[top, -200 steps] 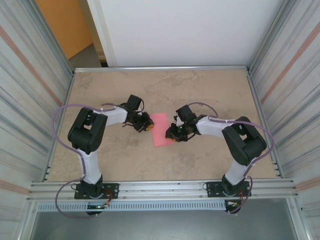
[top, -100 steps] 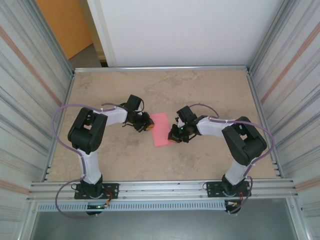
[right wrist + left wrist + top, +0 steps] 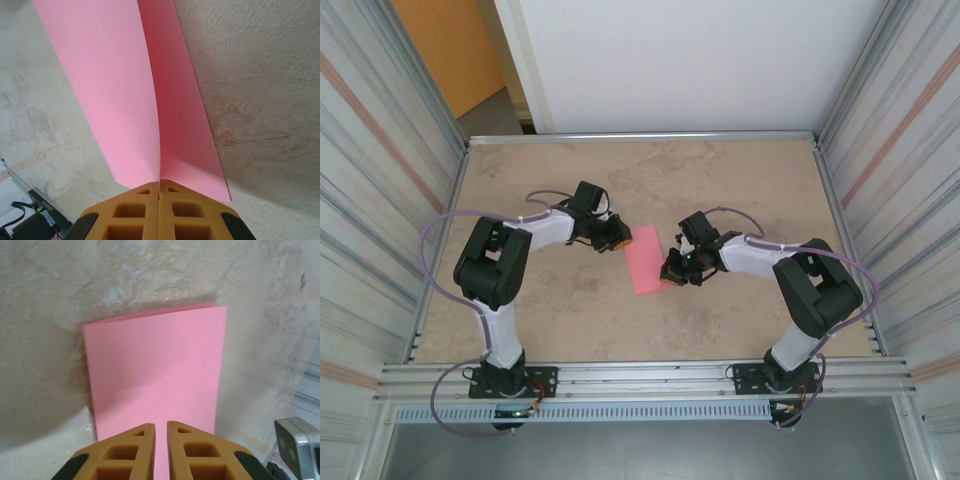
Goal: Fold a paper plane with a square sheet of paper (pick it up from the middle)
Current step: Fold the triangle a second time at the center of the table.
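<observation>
Beige surface [image 3: 740, 180], centre frame: the folded paper [image 3: 645, 260] runs top to bottom. The right tool [image 3: 668, 277] is pressed together, pinching its lower right edge. The left tool [image 3: 618, 240] sits at its upper left corner, a slit apart, grip unclear.

Robotics lab, enclosed test cell. Stone-patterned table [image 3: 720, 180] boxed in: ribbed panels [image 3: 370, 200] along left and right edges, white board [image 3: 690, 60] at far edge. Aluminium extrusion rail [image 3: 640, 378] across near edge, with left arm [image 3: 495, 265] and right arm [image 3: 815, 285] bolted to it. Purple cables [image 3: 432, 240] loop loose from bases. Left gripper [image 3: 160, 424] and right gripper [image 3: 159, 182] carry orange lattice fingers, prototype look. Orange wall [image 3: 445, 50] beyond far-left corner.
</observation>
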You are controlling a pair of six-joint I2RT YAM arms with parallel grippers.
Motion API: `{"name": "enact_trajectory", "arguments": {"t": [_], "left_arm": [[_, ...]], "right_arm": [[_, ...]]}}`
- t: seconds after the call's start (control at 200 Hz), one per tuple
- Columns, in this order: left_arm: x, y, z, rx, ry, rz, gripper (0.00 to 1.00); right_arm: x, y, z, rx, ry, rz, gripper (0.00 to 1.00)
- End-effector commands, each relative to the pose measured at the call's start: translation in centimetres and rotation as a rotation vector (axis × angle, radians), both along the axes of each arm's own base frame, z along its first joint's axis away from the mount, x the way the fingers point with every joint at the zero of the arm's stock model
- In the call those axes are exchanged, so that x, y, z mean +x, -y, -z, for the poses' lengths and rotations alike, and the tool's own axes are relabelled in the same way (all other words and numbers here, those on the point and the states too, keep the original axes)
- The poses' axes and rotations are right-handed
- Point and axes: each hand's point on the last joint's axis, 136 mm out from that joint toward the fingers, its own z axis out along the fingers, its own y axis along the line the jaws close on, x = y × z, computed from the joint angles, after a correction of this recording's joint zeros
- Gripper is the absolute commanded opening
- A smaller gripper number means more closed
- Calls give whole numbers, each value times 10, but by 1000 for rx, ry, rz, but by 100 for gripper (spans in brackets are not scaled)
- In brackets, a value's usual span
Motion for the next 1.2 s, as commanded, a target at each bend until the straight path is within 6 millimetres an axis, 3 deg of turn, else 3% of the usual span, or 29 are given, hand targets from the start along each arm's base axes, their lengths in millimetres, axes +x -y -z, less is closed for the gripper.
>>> {"name": "enact_trajectory", "arguments": {"t": [0.0, 0.341, 0.591, 0.862, 1.193], "left_arm": [[7, 4, 3, -6, 18, 51, 15], [-4, -6, 34, 65, -78, 46, 13], [-8, -8, 43, 82, -99, 47, 13], [-10, -8, 46, 81, -108, 52, 13], [-11, -8, 46, 77, -113, 52, 13]], "right_arm": [[-5, 5, -3, 2, -22, 12, 1], [0, -6, -12, 51, -9, -14, 0], [14, -28, -21, 119, 10, -47, 0], [33, -48, -16, 131, 23, -40, 1], [36, -57, -6, 121, 16, -47, 1]]}}
